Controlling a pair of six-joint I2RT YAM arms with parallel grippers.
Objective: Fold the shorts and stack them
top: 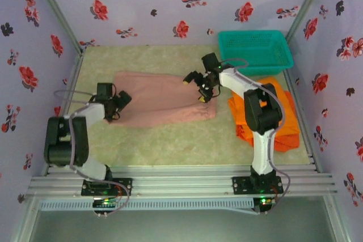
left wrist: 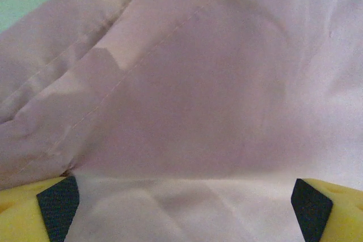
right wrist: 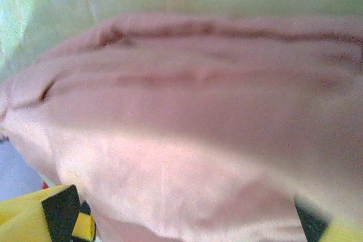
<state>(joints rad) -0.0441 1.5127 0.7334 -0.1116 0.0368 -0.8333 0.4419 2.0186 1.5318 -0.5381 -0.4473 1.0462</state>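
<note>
The dusty pink shorts [top: 161, 99] lie spread flat across the middle of the table. My left gripper [top: 117, 106] is low over their left edge, open. In the left wrist view the pink cloth [left wrist: 215, 83] passes between the wide-apart yellow fingers [left wrist: 57, 205] of the left gripper [left wrist: 184, 196]. My right gripper [top: 197, 86] hovers over the shorts' right part, also open. In the right wrist view the pink cloth [right wrist: 193, 117] lies under and between the jaws of the right gripper [right wrist: 187, 219]. Orange shorts [top: 288, 118] lie piled at the right, partly hidden by the right arm.
A teal mesh basket [top: 256, 51] stands at the back right, just behind the orange pile. Flowered walls close in the table on three sides. Bare tabletop [top: 170, 145] runs along the front between the pink shorts and the arm bases.
</note>
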